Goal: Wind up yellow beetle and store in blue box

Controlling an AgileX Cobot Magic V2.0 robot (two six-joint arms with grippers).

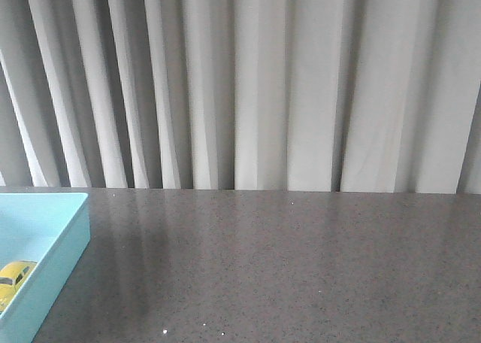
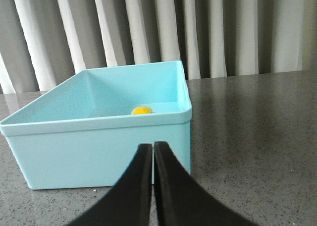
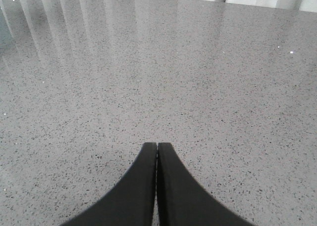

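— Beetle (image 1: 13, 276) first: where is it?

— I see it inside the box (image 1: 64, 245), lying on the floor of it. In the front view the beetle shows at the far left edge, partly cut off by the frame, with its yellow roof and a dark window visible. From the left wrist view I only get a small yellow patch of it over the near wall of the box.

— And the box?

— It sits on the surface (image 1: 285, 268) at the robot's left, light blue, its low walls upright. Only its right corner is in the front view.

— Left claw (image 2: 153, 147)?

— Pressed together, the two black fingers meeting tip to tip with nothing between them. It is outside the box, just in front of the near wall, and I cannot tell whether it touches that wall.

— Right claw (image 3: 157, 146)?

— Also pressed together and holding nothing. It hangs over bare grey speckled surface, well apart from the box.

— Anything else in sight?

— A pale pleated curtain (image 1: 255, 80) behind the surface, running the full width of the front view. Neither arm shows there.
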